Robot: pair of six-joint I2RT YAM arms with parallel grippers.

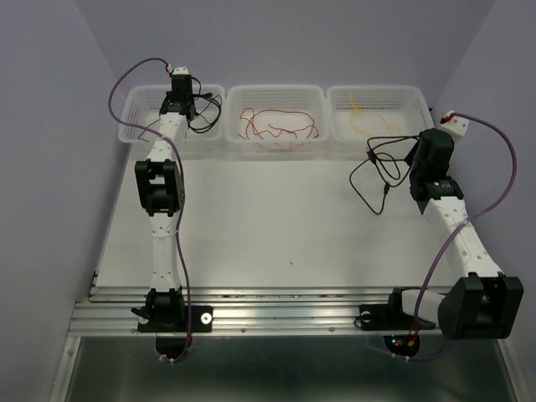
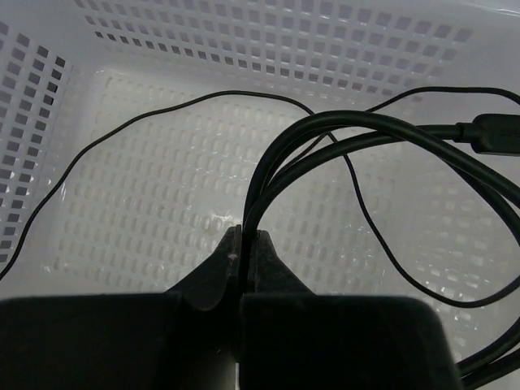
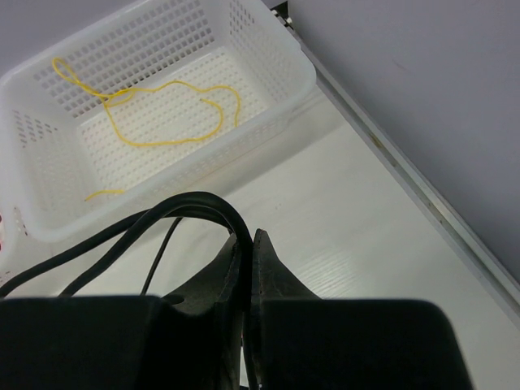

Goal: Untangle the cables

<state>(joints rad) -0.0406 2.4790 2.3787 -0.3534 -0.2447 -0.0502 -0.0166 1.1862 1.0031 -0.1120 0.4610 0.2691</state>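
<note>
A black cable [image 1: 205, 113] hangs into the left white basket [image 1: 134, 109]; my left gripper [image 1: 178, 105] is shut on it. In the left wrist view the gripper [image 2: 248, 236] pinches the thick black cable [image 2: 366, 126], whose loops and connector [image 2: 496, 134] hang over the basket floor. My right gripper [image 1: 416, 159] is shut on another black cable [image 1: 373, 180] that loops onto the table. In the right wrist view the gripper [image 3: 248, 236] clamps that cable [image 3: 187, 201]. The red cable [image 1: 276, 126] lies in the middle basket. The yellow cable [image 1: 364, 121] lies in the right basket [image 3: 309, 77], also seen in the right wrist view [image 3: 162, 142].
Three white perforated baskets stand in a row at the table's back edge; the middle basket [image 1: 276, 90] is between the arms. A thin black wire [image 2: 162, 114] curves across the left basket. The table's right edge rail [image 3: 406, 187] runs beside the right gripper.
</note>
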